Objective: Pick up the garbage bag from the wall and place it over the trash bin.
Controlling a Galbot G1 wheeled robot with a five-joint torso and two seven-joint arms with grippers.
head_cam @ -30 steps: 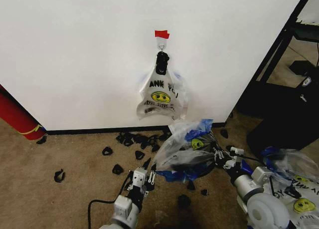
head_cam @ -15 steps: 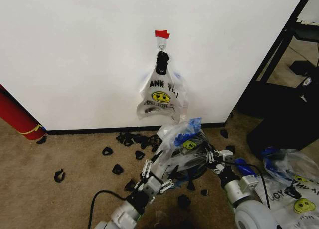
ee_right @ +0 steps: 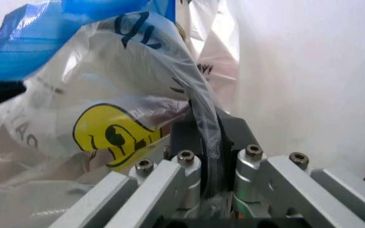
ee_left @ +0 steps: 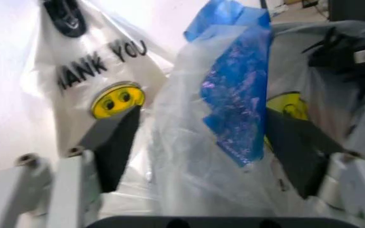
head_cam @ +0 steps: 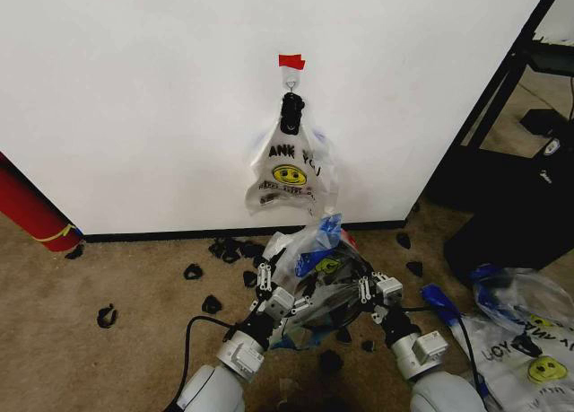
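Basically right end effector [head_cam: 369,291] is clamped on a fold of the garbage bag [head_cam: 318,259], film pinched between its pads [ee_right: 198,142]. Left end effector [head_cam: 266,286] has fingers [ee_left: 110,142] spread wide, bag rim between them, not yet gripped. Bag sits low by the wall [head_cam: 134,98], draped over the trash bin [head_cam: 345,297], below the clipped bunch [head_cam: 291,174]. Film looks light, limp, slippery; best held at the blue rim edge.
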